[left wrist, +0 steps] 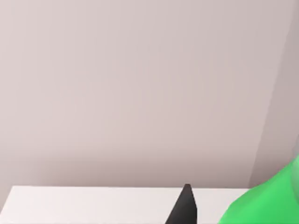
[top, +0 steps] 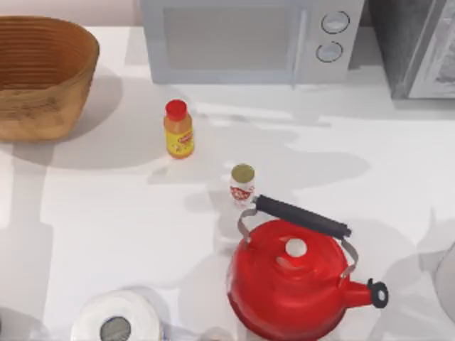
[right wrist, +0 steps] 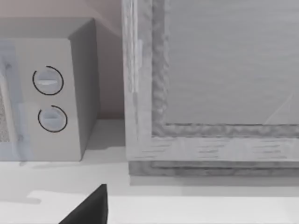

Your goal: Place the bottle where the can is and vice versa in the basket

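While the can point(top: 242, 183) stands beside the bottle point(top: 178, 128), basket point(top: 43, 78) sits apart.

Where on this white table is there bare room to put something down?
The widest bare patch lies on the white table, between the wicker basket, yellow bottle and paper roll. More room sits right of the small can, below the microwave. Can and red kettle stand crowded.
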`<state>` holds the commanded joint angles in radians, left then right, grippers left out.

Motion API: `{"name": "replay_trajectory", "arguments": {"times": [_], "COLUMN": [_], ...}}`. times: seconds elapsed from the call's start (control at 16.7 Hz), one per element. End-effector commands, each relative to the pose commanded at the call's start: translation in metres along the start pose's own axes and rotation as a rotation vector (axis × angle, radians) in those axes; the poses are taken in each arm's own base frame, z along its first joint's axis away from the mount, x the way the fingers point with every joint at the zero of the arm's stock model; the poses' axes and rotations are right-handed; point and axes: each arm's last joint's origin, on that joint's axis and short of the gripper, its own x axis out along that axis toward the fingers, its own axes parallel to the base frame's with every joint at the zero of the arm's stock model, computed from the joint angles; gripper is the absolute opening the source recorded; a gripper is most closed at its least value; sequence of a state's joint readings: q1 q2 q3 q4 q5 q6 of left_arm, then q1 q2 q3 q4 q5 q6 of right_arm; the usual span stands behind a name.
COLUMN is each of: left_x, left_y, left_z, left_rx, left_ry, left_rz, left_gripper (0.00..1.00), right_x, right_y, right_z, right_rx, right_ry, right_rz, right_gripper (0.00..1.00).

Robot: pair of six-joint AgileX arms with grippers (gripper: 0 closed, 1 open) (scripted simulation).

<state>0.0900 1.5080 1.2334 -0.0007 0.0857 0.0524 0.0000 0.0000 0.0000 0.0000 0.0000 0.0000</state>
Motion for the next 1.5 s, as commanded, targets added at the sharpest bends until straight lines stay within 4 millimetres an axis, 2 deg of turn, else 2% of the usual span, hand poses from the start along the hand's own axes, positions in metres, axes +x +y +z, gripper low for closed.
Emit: {"name": "replay_trajectory", "arguments": {"times": [0.78, 1.08, 1.5], "left_x": [0.053, 0.057, 0.057], "left_y": [-0.002, -0.002, -0.002], "left_z": [-0.030, -0.033, -0.033], "left_rx": [0.000, 0.000, 0.000], "left_ry": [0.003, 0.002, 0.002], "left_rz": [-0.006, -0.007, -0.007], "left_gripper": [0.00, 0.00, 0.53], "right_x": [0.000, 0.000, 0.000], "right_y": [0.000, 0.000, 0.000], "right_z": [0.000, 0.000, 0.000], "right_rx": [0.000, 0.000, 0.000], "right_ry": [0.000, 0.000, 0.000], "right_rz": [0.000, 0.000, 0.000], "right_gripper": [1.00, 1.00, 1.00]}}
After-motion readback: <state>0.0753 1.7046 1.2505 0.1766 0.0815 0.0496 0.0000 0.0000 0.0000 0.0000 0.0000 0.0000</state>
